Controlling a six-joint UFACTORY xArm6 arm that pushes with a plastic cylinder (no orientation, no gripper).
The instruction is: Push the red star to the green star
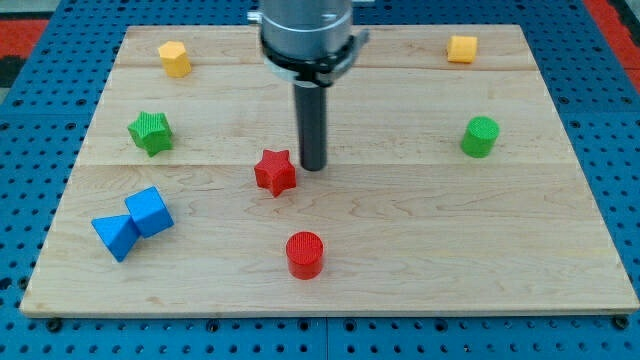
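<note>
My tip [313,166], a plain rod with no claw to open or close, stands just to the view's right of the red star [275,172], a ridged, five-pointed block. The green star [150,132] lies well apart, toward the view's left.

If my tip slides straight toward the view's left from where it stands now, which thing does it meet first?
My tip stands just right of the red star, very near or touching it. Going left, it would meet the red star first. The green star lies further left and a little higher.
</note>
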